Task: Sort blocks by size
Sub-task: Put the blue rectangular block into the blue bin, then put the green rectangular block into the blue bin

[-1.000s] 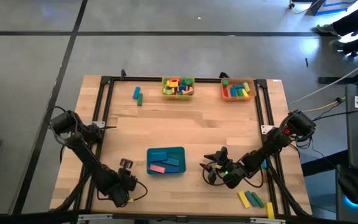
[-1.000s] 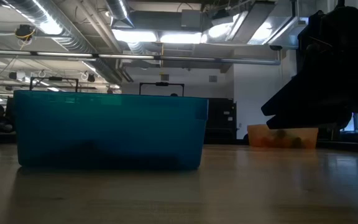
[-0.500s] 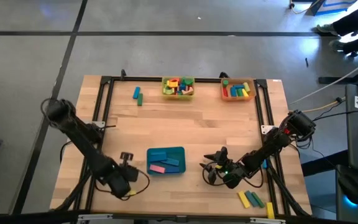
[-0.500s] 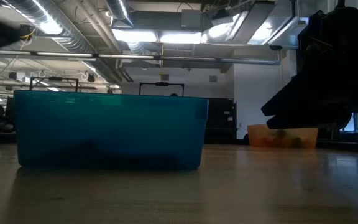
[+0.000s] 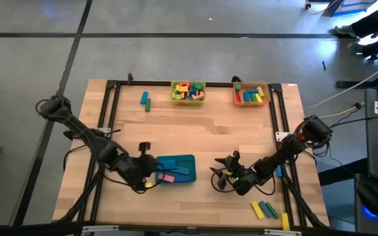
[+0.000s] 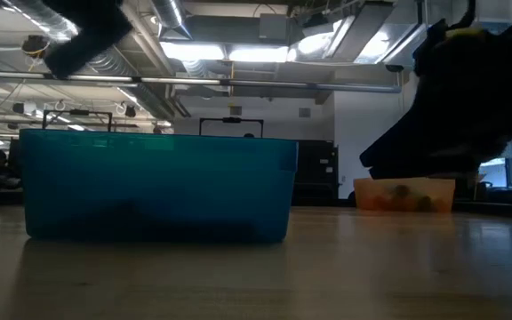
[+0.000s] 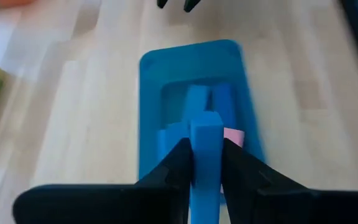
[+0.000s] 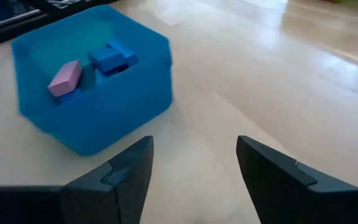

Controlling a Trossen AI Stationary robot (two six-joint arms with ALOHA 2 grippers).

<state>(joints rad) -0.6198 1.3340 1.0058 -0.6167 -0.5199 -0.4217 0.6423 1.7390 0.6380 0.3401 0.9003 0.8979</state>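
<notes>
The left gripper point(image 7: 207, 165) clamps a long blue bar-shaped toy block point(image 7: 206, 149) between its 2 dark fingers point(image 7: 178, 163), just above the near end of the teal rectangular plastic tray point(image 7: 148, 112). In the high view that gripper point(image 5: 151, 177) sits at the tray's point(image 5: 188, 158) left edge, at the front-centre of the light wooden table point(image 5: 209, 137). Inside the tray lie a flat pink block point(image 8: 64, 78) and at least 2 blue blocks point(image 8: 112, 57), side by side.

The right gripper point(image 8: 194, 165) hovers over bare wood just right of the tray, its 2 fingers point(image 8: 123, 168) spread wide and holding nothing. From above it point(image 5: 220, 176) points toward the tray.

Beyond the right arm, near the table's front right corner, 3 loose bars point(image 5: 266, 210) lie together, yellow and green, with 1 more yellow piece point(image 5: 285, 222) at the very edge. At the far side, a yellow rectangular tray point(image 5: 173, 98) is heaped with mixed red, yellow, green and blue blocks point(image 5: 188, 90). To its right, an orange rectangular tray point(image 5: 236, 98) holds green, yellow and blue bars point(image 5: 253, 96). A blue bar point(image 5: 144, 97) and a green bar point(image 5: 147, 104) lie loose on the wood left of the yellow tray. From table level the teal tray point(image 6: 154, 185) fills the foreground, with the orange tray point(image 6: 404, 194) behind it.
</notes>
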